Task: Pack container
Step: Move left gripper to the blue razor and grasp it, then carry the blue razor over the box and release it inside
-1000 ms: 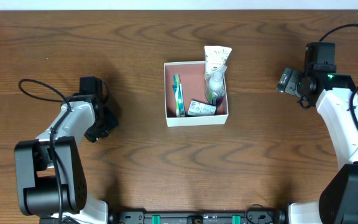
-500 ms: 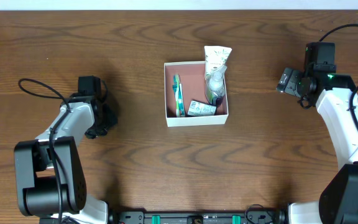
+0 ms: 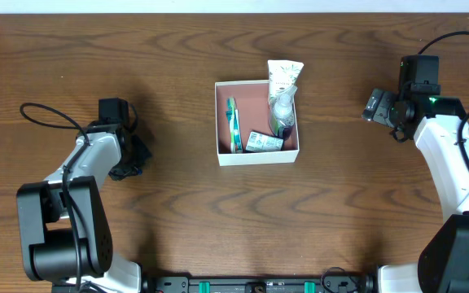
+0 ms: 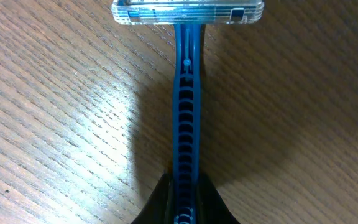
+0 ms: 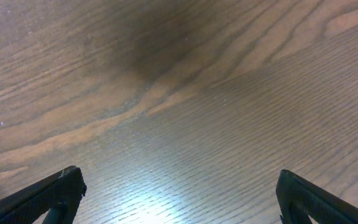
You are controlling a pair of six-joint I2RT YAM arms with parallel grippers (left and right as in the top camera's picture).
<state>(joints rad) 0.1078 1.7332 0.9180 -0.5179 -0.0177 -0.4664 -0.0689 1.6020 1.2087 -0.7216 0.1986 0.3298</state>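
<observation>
While the left tool grips tight the handle end of a blue plastic razor, the square white-walled container sits mid desk to its right; the right tool gapes empty.

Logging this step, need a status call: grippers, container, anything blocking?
Left gripper jaws shut on blue razor handle. Right gripper jaws open, empty, over table. Container mid-table, partly packed. Path to it looks clear.
</observation>
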